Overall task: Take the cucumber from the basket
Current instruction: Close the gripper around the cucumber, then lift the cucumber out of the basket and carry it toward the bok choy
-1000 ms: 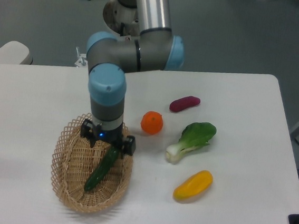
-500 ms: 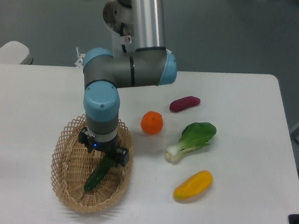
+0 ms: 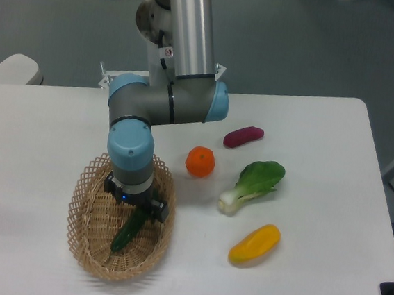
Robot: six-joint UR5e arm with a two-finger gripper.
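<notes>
woven wicker basket (image 3: 83,238) holds smooth curved cucumber (image 3: 127,230) beneath the fingers (image 3: 137,209).

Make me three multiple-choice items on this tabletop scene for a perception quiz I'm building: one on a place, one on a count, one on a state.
1. Where is the cucumber?
A. in the basket
B. beside the orange
C. off the table

2. How many items lie on the table outside the basket?
A. two
B. four
C. six

3. The gripper is:
A. raised high above the table
B. lowered into the basket at the cucumber's upper end
C. over the yellow pepper

Answers: 1 A, it lies on the wicker floor. 2 B: orange, purple vegetable, bok choy, yellow pepper. 3 B, it sits inside the rim.
</notes>
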